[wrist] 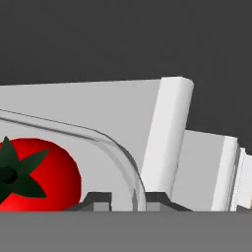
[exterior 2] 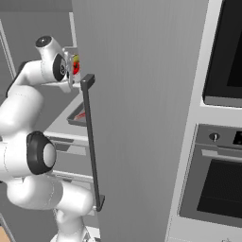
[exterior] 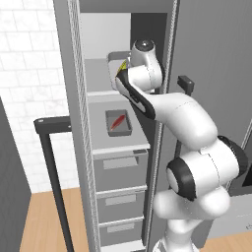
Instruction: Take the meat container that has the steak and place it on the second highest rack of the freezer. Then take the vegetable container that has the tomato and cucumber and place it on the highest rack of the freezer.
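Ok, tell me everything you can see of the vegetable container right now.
The vegetable container is a pale, see-through tray with a rounded corner and a thin raised rim. The gripper is shut on that rim, one fingertip on each side of the wall. The tomato sits inside, bright red with a dark green stem star. In the left base view the container's grey edge shows behind the wrist, at the level of the freezer's highest rack; whether it rests there is hidden.

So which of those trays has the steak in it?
Look inside the open freezer, at the pale shelf just above the grey drawers. The dark tray lying flat there holds one thin red strip, the steak; the other tray, higher up by the arm, carries a round tomato.
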